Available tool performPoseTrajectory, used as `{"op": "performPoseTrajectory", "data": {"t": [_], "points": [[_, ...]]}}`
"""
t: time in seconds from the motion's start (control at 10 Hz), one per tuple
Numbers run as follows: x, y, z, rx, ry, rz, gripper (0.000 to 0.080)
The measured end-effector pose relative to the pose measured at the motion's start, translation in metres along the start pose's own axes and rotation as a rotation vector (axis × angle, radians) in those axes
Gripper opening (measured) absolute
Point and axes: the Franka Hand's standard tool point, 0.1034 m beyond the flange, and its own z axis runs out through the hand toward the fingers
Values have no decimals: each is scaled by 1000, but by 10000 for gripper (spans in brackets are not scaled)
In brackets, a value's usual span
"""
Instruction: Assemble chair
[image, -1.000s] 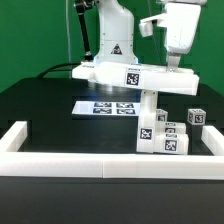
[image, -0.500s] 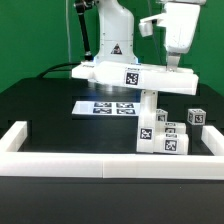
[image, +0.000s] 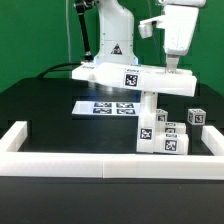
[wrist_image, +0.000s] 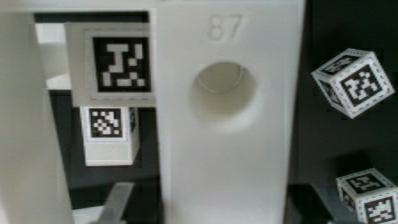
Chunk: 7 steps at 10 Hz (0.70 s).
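The chair (image: 135, 76), a slab on a post over stacked blocks, stands on the tabletop (image: 40, 105) at the exterior view's right, beside the marker board (image: 103, 107). The gripper and slab have shifted slightly left in the last second. The gripper (image: 174, 66) is at the slab's end; its jaws are pinching it. Likely a slow seating step.

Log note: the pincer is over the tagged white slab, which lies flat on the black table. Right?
No. The exterior view shows the slab raised off the table, atop an upright white post; the pincer is over it.
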Motion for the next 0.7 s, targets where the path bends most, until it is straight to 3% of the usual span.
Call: {"op": "performPoseTrajectory", "data": {"t": [0.7], "points": [[-1,-4,10,16,-4,0,288]]}}
